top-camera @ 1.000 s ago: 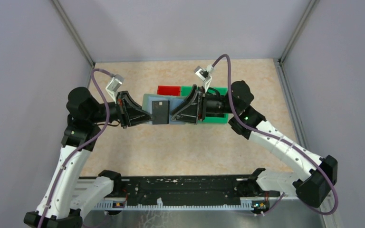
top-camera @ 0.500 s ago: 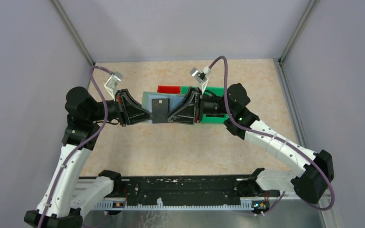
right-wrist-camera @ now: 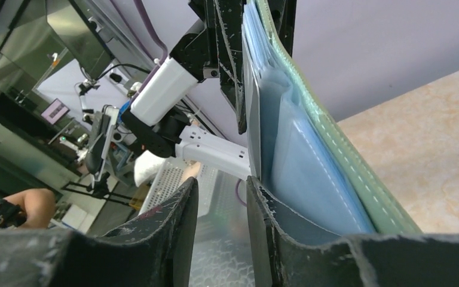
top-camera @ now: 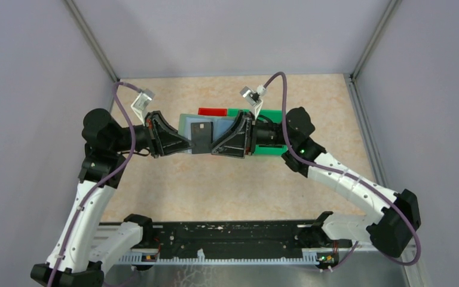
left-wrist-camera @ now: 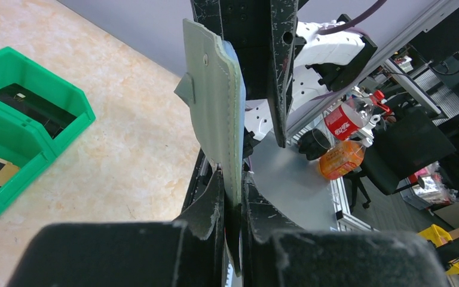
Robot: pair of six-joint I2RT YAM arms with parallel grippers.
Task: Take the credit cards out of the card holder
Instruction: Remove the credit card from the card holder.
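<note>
Your left gripper (top-camera: 186, 146) pinches the left edge of the card holder (top-camera: 184, 123), which is spread open between your two arms, just in front of the red bin (top-camera: 212, 112) and the green bin (top-camera: 273, 149). A dark grey card (top-camera: 201, 139) sits in the middle of the holder. Your right gripper (top-camera: 215, 148) is at the card's right edge, and its fingers (right-wrist-camera: 182, 233) are a little apart with a gap between them.

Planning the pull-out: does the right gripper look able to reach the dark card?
Probably yes: left gripper grips the card holder, the dark card shows uncovered, and the open right gripper is at its edge.
</note>
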